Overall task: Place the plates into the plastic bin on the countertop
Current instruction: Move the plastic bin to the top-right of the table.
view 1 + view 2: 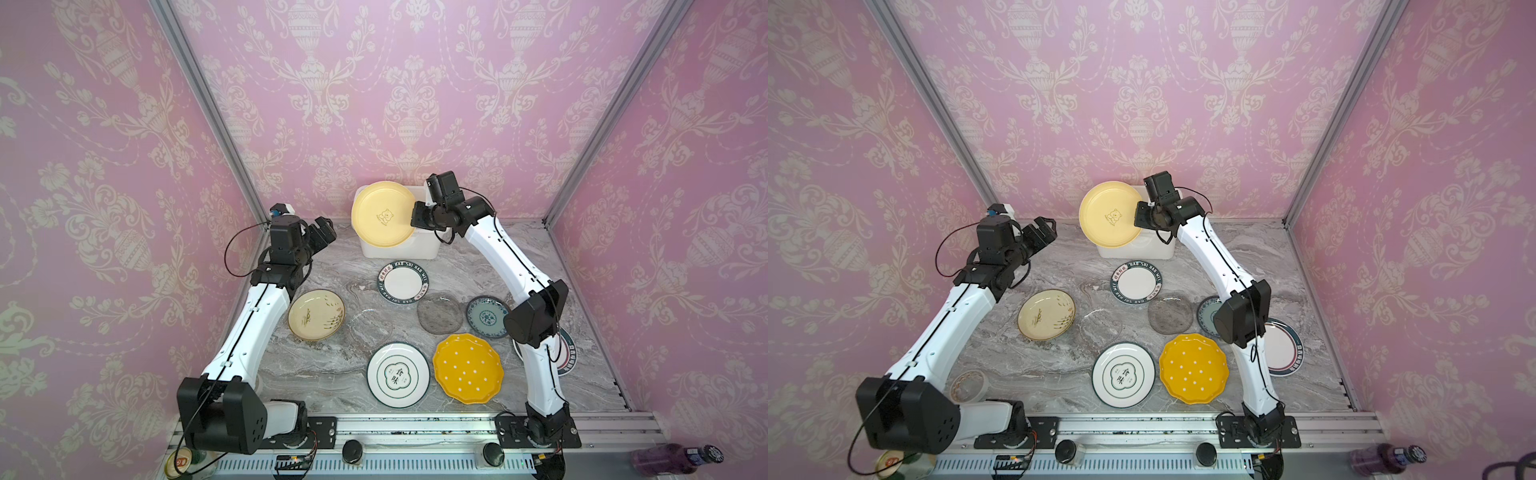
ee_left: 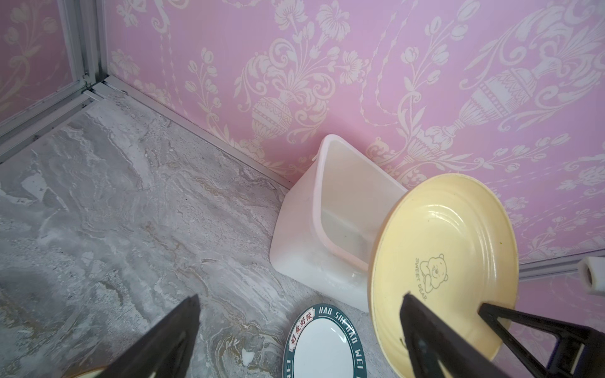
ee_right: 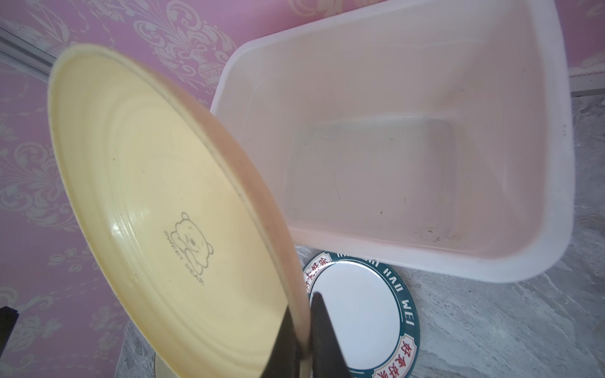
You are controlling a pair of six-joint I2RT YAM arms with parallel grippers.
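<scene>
**A:** What did the top views show?

**B:** In both top views, a grey marbled surface [image 1: 340, 365] sat between pink patterned walls. The plastic bin [image 1: 419, 249] stood at the rear, against the back wall. The right fingers [image 1: 415, 218] pinched the right edge of the pale yellow bear plate [image 1: 382, 216]. That plate tilted steeply over the bin's left half. The left fingers [image 1: 1044, 232] hung spread wide and empty, to the left of the bin.

**A:** And the other plates?

**B:** They lay flat on the surface. A lettered dark-rimmed plate [image 1: 402, 282] lay just in front of the bin. Nearer the camera were a cream plate [image 1: 316, 314], a clear glass plate [image 1: 371, 328], a grey plate [image 1: 439, 312] and a teal patterned plate [image 1: 487, 316]. Nearest lay a white emblem plate [image 1: 398, 375] and a dotted yellow scalloped plate [image 1: 468, 368]. Another dark-rimmed plate [image 1: 1283, 347] lay partly hidden beneath the right arm.

**A:** And the left wrist view?

**B:** The left fingers [image 2: 163, 343] stood far apart with nothing between them. Beyond them, the bear plate [image 2: 442, 271] overlapped the plastic bin [image 2: 294, 235] at its near corner. It seemed clear of the rim, though I could not tell for sure.

**A:** And the right wrist view?

**B:** The right fingers [image 3: 324, 337] were clamped tight on the bear plate [image 3: 157, 183], one finger on each face of its rim. The plastic bin [image 3: 458, 261] lay open-topped beside the plate, and the lettered dark-rimmed plate [image 3: 357, 314] lay in front of it.
</scene>
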